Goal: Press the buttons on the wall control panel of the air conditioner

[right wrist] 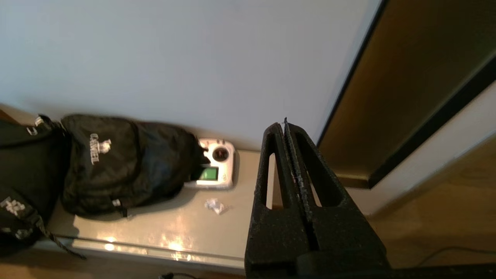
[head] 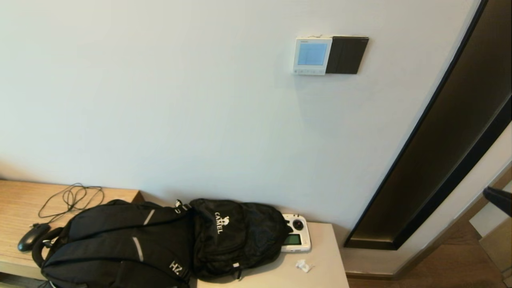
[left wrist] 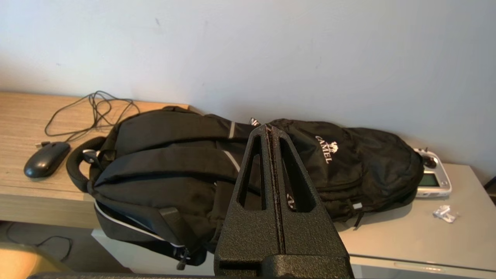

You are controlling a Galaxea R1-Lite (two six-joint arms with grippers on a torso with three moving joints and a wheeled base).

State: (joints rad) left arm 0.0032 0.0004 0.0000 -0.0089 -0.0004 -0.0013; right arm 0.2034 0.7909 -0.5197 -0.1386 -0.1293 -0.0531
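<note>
AC control panel (head: 312,56) up on the wall, screen lit pale blue, nobody touching it.

It's a small white square with a row of tiny pale buttons (head: 309,71) along its bottom edge, too small to count, touching one black plate (head: 346,55). Below: two black backpacks (head: 120,244), one mouse (head: 33,236), one white controller (head: 296,238). Left gripper (left wrist: 271,133) and right gripper (right wrist: 286,126) both clenched on nothing, well below the panel.
</note>
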